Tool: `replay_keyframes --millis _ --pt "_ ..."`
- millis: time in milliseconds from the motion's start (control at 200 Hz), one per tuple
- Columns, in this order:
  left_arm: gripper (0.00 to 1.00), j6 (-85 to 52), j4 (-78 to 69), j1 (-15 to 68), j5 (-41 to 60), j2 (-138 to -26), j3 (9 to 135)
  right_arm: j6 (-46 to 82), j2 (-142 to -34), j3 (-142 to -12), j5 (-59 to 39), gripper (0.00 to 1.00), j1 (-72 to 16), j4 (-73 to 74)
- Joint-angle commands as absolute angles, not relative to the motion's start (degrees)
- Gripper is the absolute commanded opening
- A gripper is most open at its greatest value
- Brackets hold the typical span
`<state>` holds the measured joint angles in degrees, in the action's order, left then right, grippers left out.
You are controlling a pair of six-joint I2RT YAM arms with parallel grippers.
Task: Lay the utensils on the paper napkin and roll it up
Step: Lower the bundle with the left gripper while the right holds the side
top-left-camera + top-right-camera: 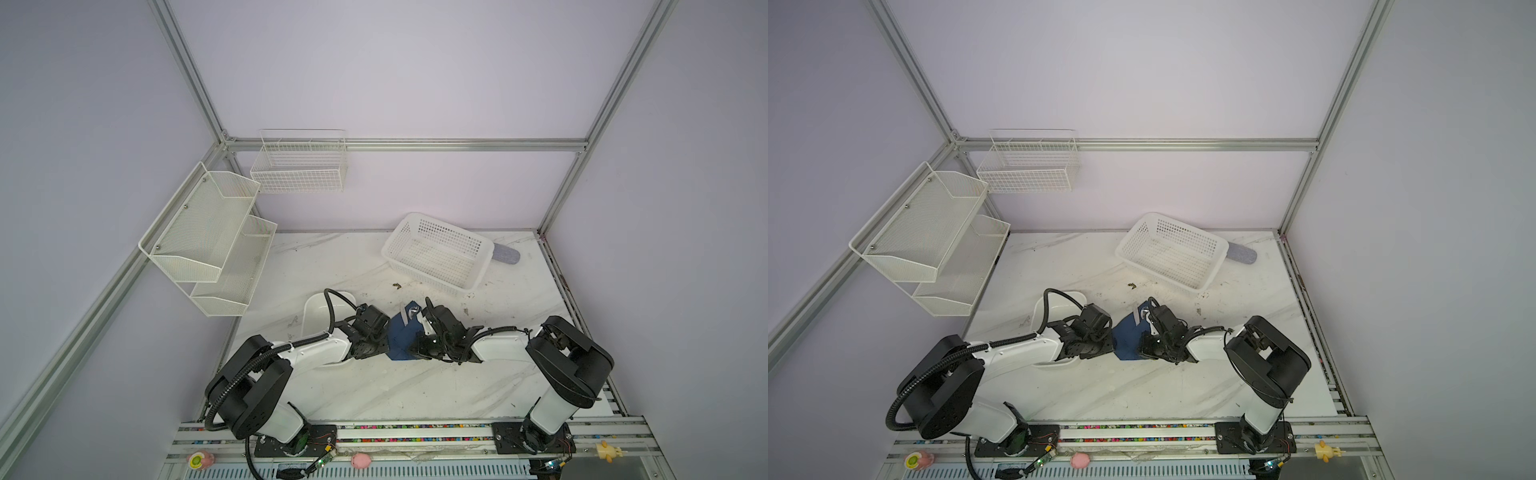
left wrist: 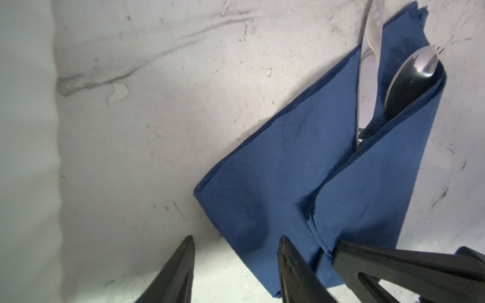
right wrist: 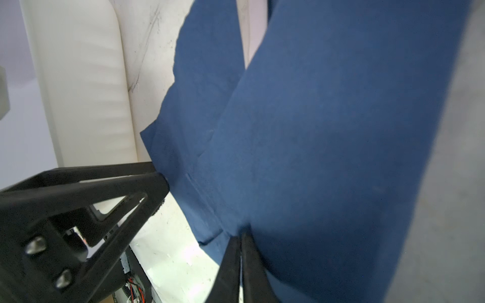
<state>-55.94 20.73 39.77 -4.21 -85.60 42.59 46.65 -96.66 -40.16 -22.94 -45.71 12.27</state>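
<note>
The navy paper napkin (image 2: 275, 183) lies on the table between both arms, one side folded over the utensils (image 2: 412, 78). A spoon bowl and a silver handle (image 2: 370, 65) stick out of the fold's far end; the rest is hidden. My left gripper (image 2: 236, 238) is open at the napkin's near corner, one finger (image 2: 291, 270) over the blue edge and the other over bare table, holding nothing. My right gripper (image 3: 241, 233) is shut on the folded-over flap of the napkin (image 3: 328, 131). In both top views the napkin (image 1: 401, 336) (image 1: 1129, 336) shows between the two wrists.
A white dish (image 1: 316, 307) sits just behind my left wrist, close to the napkin. A white perforated basket (image 1: 436, 253) stands at the back right with a grey-blue case (image 1: 507, 254) beside it. Wire racks (image 1: 208, 237) hang on the left wall.
</note>
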Motion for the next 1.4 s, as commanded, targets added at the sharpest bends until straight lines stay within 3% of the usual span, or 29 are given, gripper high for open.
replay_keyframes --millis 0,165,580,995,1395 --pt "0.55 -57.3 24.8 38.7 -7.5 -86.8 45.4 46.4 -97.8 -40.4 -21.7 0.1 -46.0 9.6" --pt "0.52 -56.3 20.7 37.6 -4.9 -87.3 44.3 46.5 -97.9 -40.2 -21.7 0.1 -46.0 9.8" --pt "0.24 -59.2 14.5 36.1 -0.4 -91.1 43.2 46.8 -97.6 -40.2 -22.0 0.1 -46.0 10.4" --pt "0.07 -59.4 12.5 36.1 0.0 -88.0 42.7 46.9 -97.8 -40.4 -22.2 0.1 -46.0 10.5" --pt "0.0 -55.5 12.2 36.1 3.4 -83.1 43.6 47.0 -97.5 -40.0 -21.6 0.1 -46.0 10.6"
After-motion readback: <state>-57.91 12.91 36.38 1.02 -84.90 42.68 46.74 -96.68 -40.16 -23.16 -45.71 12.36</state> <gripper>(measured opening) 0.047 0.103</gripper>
